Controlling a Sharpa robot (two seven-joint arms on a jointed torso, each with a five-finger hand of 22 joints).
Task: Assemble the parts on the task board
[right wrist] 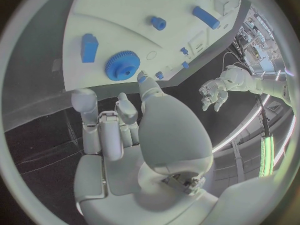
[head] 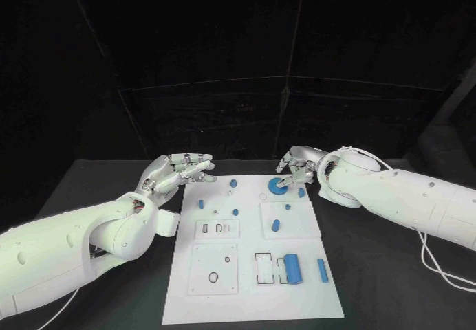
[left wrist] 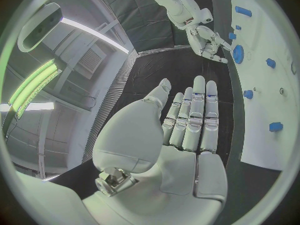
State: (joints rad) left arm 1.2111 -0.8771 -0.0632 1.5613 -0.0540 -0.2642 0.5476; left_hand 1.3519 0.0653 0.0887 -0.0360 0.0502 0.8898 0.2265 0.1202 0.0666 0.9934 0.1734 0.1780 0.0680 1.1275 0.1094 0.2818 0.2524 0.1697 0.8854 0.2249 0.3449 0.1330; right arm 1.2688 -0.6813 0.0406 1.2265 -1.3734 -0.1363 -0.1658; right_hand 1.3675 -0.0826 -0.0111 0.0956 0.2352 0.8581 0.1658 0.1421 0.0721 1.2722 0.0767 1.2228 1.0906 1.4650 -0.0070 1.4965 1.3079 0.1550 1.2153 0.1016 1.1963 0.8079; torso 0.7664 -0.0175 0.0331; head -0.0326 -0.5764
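The white task board [head: 253, 289] lies in the middle of the black table. A blue gear [head: 278, 185] sits flat near its far edge. My right hand [head: 300, 165] hovers over that edge with its fingers apart, and one fingertip [right wrist: 142, 78] is above the gear's [right wrist: 121, 65] rim. It grips nothing. My left hand [head: 184, 170] is raised off the board's far left corner, fingers [left wrist: 199, 116] stretched out straight and empty. A blue cylinder [head: 291, 267] and a blue bar [head: 322, 269] lie near the board's front right.
Several small blue pegs dot the board's far half, among them one [head: 233, 183] left of the gear and a block [head: 301, 192] to its right. Recessed square panels [head: 213, 269] occupy the board's front left. Bare black table flanks the board.
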